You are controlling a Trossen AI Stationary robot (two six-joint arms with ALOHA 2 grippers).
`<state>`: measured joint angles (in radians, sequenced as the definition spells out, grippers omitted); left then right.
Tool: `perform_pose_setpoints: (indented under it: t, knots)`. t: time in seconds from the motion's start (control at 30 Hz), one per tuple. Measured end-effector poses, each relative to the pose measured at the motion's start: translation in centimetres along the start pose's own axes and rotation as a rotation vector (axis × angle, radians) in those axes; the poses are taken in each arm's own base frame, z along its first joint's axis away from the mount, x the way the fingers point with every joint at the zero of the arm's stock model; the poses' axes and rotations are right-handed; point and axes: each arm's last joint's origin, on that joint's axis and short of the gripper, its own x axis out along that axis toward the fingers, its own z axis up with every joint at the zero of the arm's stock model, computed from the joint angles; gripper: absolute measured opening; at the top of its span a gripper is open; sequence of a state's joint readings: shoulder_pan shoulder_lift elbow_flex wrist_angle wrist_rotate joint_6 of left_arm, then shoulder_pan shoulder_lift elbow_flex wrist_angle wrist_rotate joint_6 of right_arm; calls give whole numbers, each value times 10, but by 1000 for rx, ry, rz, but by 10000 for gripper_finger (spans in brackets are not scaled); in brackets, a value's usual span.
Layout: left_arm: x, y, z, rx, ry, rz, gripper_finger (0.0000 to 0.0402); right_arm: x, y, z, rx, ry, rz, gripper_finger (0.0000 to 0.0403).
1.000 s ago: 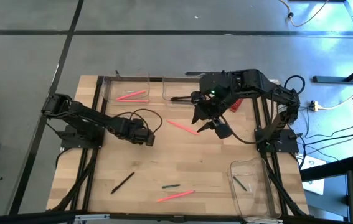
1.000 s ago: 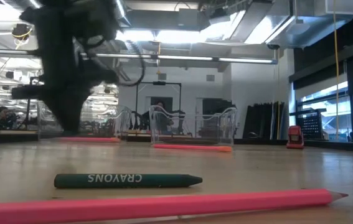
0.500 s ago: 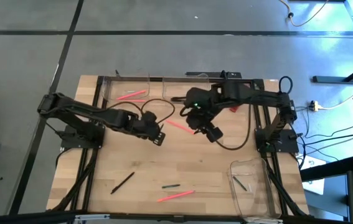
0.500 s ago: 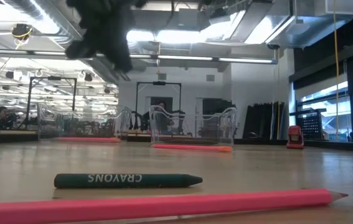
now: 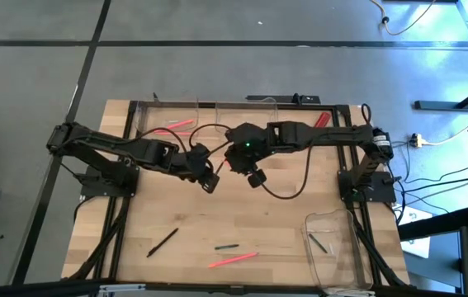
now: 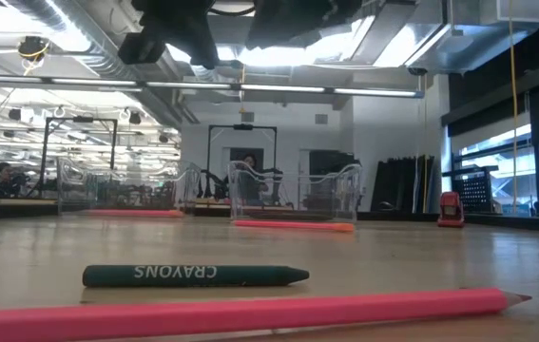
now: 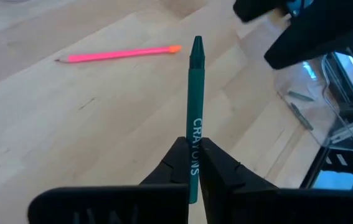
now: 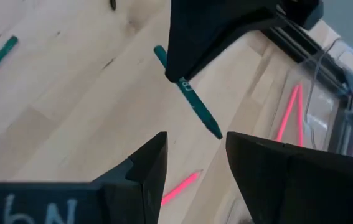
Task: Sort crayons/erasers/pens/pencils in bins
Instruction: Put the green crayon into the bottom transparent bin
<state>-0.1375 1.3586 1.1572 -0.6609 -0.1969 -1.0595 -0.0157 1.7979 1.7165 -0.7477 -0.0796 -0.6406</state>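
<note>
Two hands meet mid-table, the left hand (image 7: 193,163) gripping a green crayon (image 7: 195,99).

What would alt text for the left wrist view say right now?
The left gripper is shut on a dark green crayon printed CRAYONS, held above the wooden table. A pink pencil lies on the table beyond it, and a clear bin shows at the table's edge, partly behind the right arm.

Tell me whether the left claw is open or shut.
Shut: the left claw pinches a green crayon between its fingers, lifted above the table.
</note>
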Motion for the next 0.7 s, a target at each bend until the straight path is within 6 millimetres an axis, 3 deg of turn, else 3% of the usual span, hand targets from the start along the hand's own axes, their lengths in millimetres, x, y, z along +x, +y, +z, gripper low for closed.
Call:
perform_pose_setpoints:
  t: [0.7]
  knots:
    - [0, -1, 0, -6, 19, -15, 8, 26, 6, -10, -166, -89, -42, 166]
